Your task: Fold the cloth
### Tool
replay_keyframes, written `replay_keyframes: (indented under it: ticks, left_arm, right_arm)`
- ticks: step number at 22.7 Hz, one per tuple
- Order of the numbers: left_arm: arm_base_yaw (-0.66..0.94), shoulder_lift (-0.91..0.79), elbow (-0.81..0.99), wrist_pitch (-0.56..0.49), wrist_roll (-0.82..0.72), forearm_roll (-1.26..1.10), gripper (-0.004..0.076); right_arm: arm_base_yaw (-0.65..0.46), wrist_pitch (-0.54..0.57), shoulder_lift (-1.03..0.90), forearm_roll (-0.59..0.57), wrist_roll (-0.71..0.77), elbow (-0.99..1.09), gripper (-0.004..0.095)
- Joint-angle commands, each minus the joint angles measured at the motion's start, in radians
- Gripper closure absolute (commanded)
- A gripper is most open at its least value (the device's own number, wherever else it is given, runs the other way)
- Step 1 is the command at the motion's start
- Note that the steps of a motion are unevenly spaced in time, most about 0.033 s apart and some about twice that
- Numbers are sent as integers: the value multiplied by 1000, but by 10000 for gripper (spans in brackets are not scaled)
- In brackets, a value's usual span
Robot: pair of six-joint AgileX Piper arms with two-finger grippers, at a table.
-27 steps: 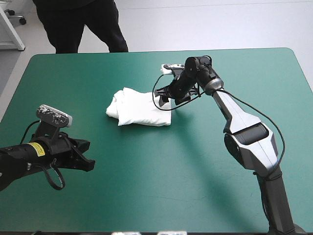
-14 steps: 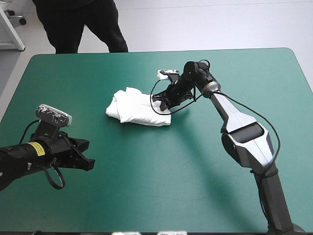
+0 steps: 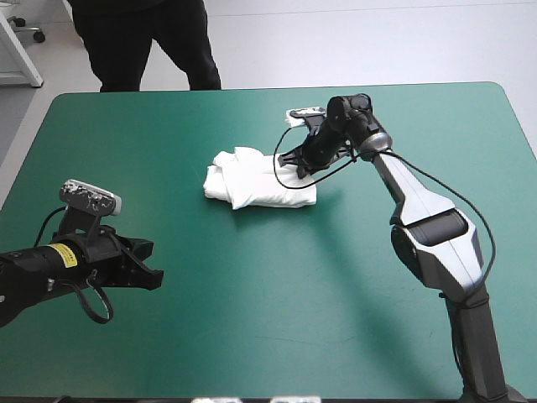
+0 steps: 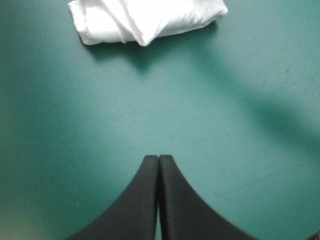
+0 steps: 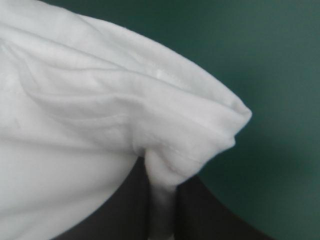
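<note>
Looking from above, you see the T-shirt, a folded bundle, past the middle of the teal-green table, right gripper at its right end, left gripper well apart. Your left wrist shows its fingers pressed together, bundle ahead. Your right wrist shows fingers clamped on a white fold.

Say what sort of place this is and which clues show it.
Probably a robotics lab or test bench: a table with a teal-green cover, a left gripper shut above it, and a right gripper shut on a folded white T-shirt.
</note>
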Motion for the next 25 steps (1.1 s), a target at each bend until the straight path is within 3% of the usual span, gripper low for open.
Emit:
replay_keyframes:
  ticks: [1,6,9,13,19,23,25]
  left_arm:
    - [0,-2,-23,-48,-9,-21,733]
    - [0,-2,-23,-55,4,-10,733]
    - [0,-2,-23,-76,4,-10,733]
    - [0,-2,-23,-119,4,-10,733]
    - [0,-2,-23,-129,51,-17,733]
    - [0,-2,-23,-129,51,-17,733]
    - [0,-2,-23,-129,51,-15,733]
  right_arm:
    - [-51,15,-150,-36,6,62,923]
    - [-139,-5,-311,-93,-30,374,923]
    - [-187,-23,-393,-184,-30,494,923]
    - [-273,-58,-500,-260,-12,601,923]
    - [-514,-98,-604,-359,9,735,923]
    - [-633,-117,-638,-551,119,810,923]
    - [-658,-120,-648,-572,142,819,925]
